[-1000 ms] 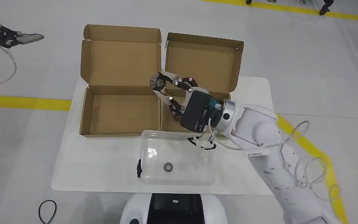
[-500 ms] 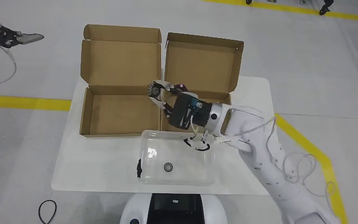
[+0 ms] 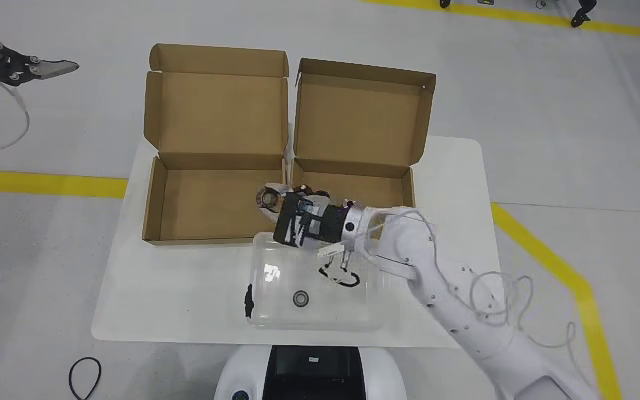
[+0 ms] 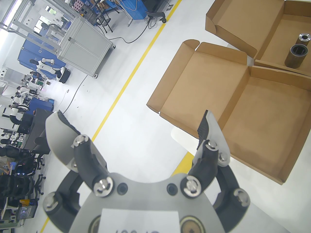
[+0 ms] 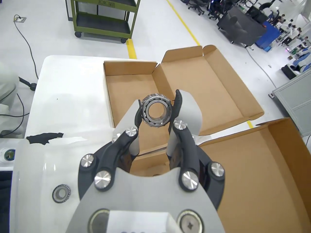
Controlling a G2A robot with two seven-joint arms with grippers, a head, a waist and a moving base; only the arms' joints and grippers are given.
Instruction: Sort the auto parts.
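Observation:
My right gripper (image 5: 156,109) is shut on a steel roller bearing (image 5: 156,112). In the top view this bearing (image 3: 266,195) hangs over the right edge of the left cardboard box (image 3: 200,205), close to the wall shared with the right cardboard box (image 3: 375,185). A second bearing (image 3: 300,298) lies in the clear plastic bin (image 3: 370,310) at the table's front. Two dark metal sleeves (image 4: 297,55) stand in the right box. My left gripper (image 4: 132,124) is open and holds nothing, far off the table to the left (image 3: 55,68).
Both boxes have their lids folded back toward the far side. The white table (image 3: 450,200) has bare room to the right of the boxes and at the left front. Black tape (image 5: 43,138) sticks on the bin's rim.
The right gripper carried the bearing from above the gap between the two boxes toward the table's front and slightly left, coming lower over the left box's right edge. The left gripper kept still.

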